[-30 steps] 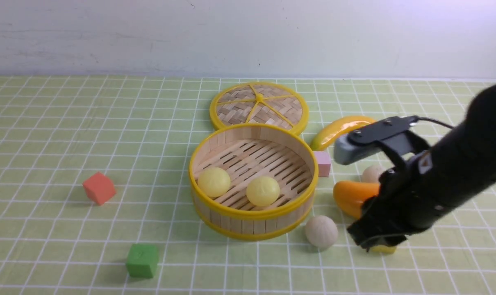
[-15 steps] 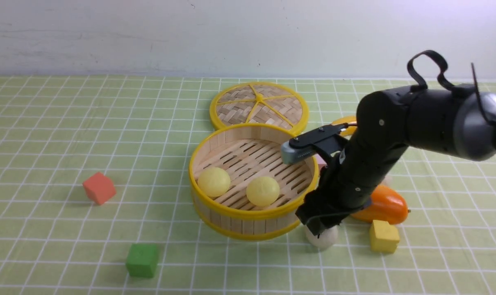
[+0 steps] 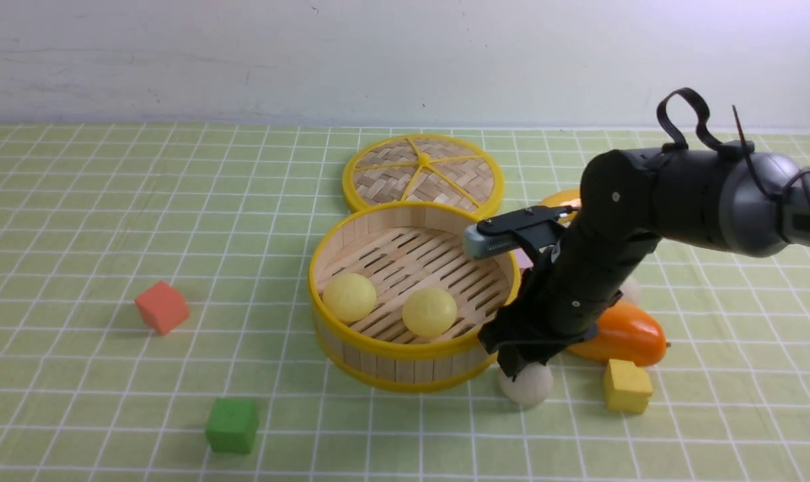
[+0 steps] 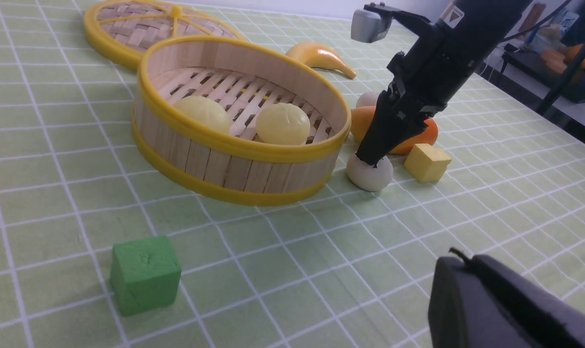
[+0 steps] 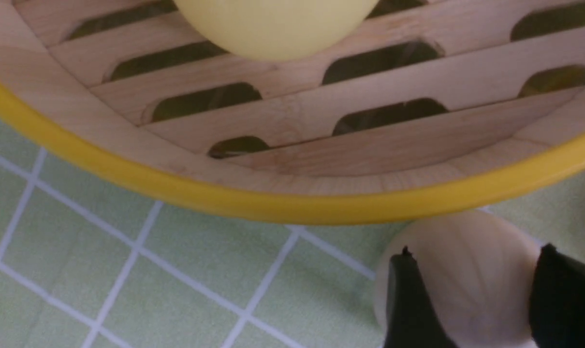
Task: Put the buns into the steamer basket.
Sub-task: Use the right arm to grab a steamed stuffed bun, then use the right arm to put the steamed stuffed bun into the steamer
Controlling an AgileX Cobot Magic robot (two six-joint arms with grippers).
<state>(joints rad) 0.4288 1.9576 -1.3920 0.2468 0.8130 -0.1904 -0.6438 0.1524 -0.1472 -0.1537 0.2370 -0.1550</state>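
Note:
The steamer basket (image 3: 412, 348) stands mid-table with two smooth pale yellow buns (image 3: 349, 297) (image 3: 430, 312) on its slatted floor. An off-white pleated bun (image 3: 529, 387) rests on the cloth just outside the basket's right front rim. My right gripper (image 3: 515, 365) points down onto it. In the right wrist view the right gripper (image 5: 475, 251) is open, its dark fingers straddling the top of that bun (image 5: 471, 290). Another off-white bun (image 3: 631, 289) peeks out behind the right arm. My left gripper (image 4: 459, 256) is shut, held well above the table, holding nothing.
The flat woven lid (image 3: 423, 173) lies behind the basket. An orange mango (image 3: 629, 335) and a yellow cube (image 3: 626, 386) sit right of the gripper, and a banana (image 4: 321, 57) lies farther back. A red cube (image 3: 162, 306) and a green cube (image 3: 231, 425) lie to the left.
My right arm has swung left from above the yellow cube to the pleated bun beside the basket and come down onto it. The buns in the basket have not moved.

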